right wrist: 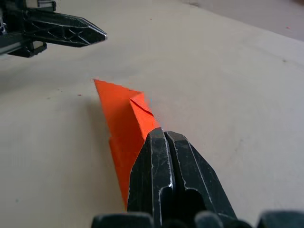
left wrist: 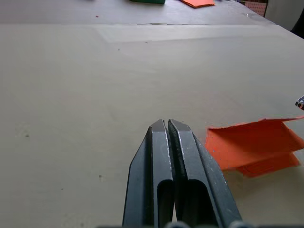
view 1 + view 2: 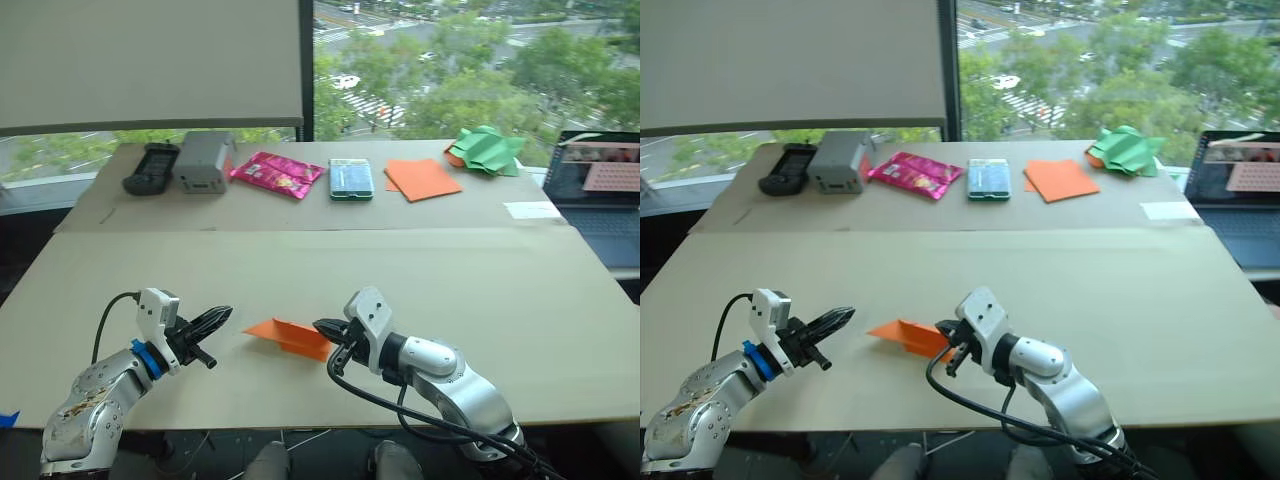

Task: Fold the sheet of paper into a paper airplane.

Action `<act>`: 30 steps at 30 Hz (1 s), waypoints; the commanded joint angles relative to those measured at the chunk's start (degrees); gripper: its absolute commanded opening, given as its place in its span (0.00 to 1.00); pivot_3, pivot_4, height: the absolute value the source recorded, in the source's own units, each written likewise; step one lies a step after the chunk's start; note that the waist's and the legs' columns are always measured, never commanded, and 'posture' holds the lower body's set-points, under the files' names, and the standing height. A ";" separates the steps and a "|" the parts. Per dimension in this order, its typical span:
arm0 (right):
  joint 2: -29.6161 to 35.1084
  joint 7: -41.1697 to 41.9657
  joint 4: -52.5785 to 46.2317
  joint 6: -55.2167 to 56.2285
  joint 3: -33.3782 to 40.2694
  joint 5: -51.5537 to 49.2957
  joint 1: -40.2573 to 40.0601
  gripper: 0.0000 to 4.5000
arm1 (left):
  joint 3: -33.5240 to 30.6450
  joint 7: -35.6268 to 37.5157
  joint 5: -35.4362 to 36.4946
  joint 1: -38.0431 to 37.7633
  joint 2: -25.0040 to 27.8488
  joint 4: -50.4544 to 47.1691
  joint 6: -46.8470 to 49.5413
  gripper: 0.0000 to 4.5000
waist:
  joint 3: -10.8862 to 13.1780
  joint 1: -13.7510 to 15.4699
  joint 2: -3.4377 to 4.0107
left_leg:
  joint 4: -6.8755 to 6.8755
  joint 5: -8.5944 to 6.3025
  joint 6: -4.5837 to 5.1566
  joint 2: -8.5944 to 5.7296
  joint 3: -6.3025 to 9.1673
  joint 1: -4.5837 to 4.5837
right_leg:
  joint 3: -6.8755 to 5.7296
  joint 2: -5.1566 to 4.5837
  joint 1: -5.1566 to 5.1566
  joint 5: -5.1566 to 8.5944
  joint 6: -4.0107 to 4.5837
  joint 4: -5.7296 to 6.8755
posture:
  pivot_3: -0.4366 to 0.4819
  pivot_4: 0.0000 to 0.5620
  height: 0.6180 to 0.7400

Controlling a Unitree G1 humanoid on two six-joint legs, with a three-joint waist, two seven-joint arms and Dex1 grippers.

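Plane (image 3: 285,336) lies on desk (image 3: 420,270) near front edge, nose toward left gripper (image 3: 222,316). Right gripper (image 3: 322,328) closed on nothing, just over plane's tail end. Left gripper closed on nothing, just beside the nose, not touching

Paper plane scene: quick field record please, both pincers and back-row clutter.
plane: orange wedge, flat on table, nose toward left pincer
right pincer: shut, empty, just over plane's tail
left pincer: shut, empty, apart from plane's nose
back row: orange stack, green paper, pink packet
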State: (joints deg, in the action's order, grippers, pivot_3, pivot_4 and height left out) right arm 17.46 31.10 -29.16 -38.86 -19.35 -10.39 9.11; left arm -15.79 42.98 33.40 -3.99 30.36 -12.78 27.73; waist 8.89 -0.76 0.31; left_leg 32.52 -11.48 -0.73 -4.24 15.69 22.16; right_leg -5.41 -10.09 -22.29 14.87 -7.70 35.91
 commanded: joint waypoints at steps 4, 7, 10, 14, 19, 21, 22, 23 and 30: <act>-0.96 -0.56 -1.63 0.46 3.42 -2.99 0.73 0.01 | -0.08 -1.18 0.75 1.38 0.75 -2.70 1.28 0.03 | -0.12 2.17 0.47 | -1.02 0.57 -0.97 1.34 -2.08 0.84 | -1.01 -0.47 0.10 0.34 1.06 0.33 | 0.48 0.27 0.69; -0.29 -0.86 -1.50 0.45 3.27 -2.62 0.44 0.01 | 1.23 -1.17 0.87 1.68 0.83 -3.84 2.07 0.03 | -0.07 1.64 0.37 | -0.41 1.39 -2.31 1.84 -2.57 1.24 | -0.19 0.49 0.03 0.78 2.84 0.01 | 0.48 0.27 0.69; 0.26 -1.10 -1.46 0.58 2.93 -2.47 0.05 0.01 | 1.67 -1.47 1.11 2.24 0.83 -4.38 2.66 0.03 | -0.04 1.07 0.35 | -0.45 1.38 -2.32 1.97 -3.03 1.74 | 0.09 0.57 0.02 0.90 3.04 -0.91 | 0.48 0.27 0.69; -0.09 -2.10 -0.85 1.01 2.77 -1.89 0.79 0.01 | 2.29 -1.15 1.85 4.39 1.13 -4.32 4.20 0.03 | -0.13 1.05 0.03 | -0.27 1.41 -2.29 1.08 -3.13 1.64 | 1.68 0.68 0.01 0.78 2.89 -0.74 | 0.48 0.27 0.69; -0.15 -3.07 0.26 1.56 4.50 -1.90 1.27 0.01 | 3.23 -0.40 2.24 5.25 1.94 -5.22 5.88 0.03 | -0.28 1.27 -0.22 | -0.17 1.59 -2.09 1.08 -3.20 1.42 | 2.06 0.89 0.11 0.30 2.98 -0.66 | 0.48 0.27 0.69; 0.20 -3.69 1.05 1.93 5.11 -1.31 1.65 0.01 | 3.40 -0.40 2.11 5.68 2.22 -5.18 6.20 0.03 | -0.31 1.29 -0.26 | -0.19 1.59 -2.09 1.10 -3.21 1.35 | 2.21 1.01 0.10 0.29 3.00 -0.64 | 0.48 0.27 0.69; 0.36 -4.08 1.40 2.08 5.58 -1.08 1.74 0.01 | 3.50 -0.37 2.08 5.92 2.33 -5.14 6.33 0.03 | -0.31 1.31 -0.26 | -0.19 1.59 -2.09 1.11 -3.21 1.31 | 2.30 1.08 0.10 0.29 3.01 -0.64 | 0.48 0.27 0.69; 0.47 -4.52 1.62 2.04 6.29 -0.96 1.78 0.01 | 3.64 -0.28 2.10 6.20 2.44 -5.18 6.43 0.03 | -0.31 1.35 -0.27 | -0.19 1.59 -2.09 1.11 -3.21 1.30 | 2.37 1.12 0.10 0.30 3.01 -0.64 | 0.48 0.27 0.69; -0.32 -6.06 2.21 3.00 9.75 -1.95 0.58 0.01 | 4.09 -0.44 2.52 7.05 2.04 -5.54 6.54 0.03 | -0.32 1.30 -0.29 | -0.18 1.58 -2.09 1.08 -3.36 1.22 | 2.90 1.30 0.09 0.30 3.02 -0.73 | 0.48 0.27 0.69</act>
State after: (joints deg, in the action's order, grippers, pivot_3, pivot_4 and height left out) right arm 17.80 25.41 -26.03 -37.53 -10.51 -11.52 9.65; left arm -11.37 42.28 35.03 2.14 32.12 -16.83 34.35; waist 8.56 0.54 0.02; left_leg 32.34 -9.90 -2.83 -3.16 12.32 23.36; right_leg -2.47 -8.78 -22.20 15.16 -4.68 35.19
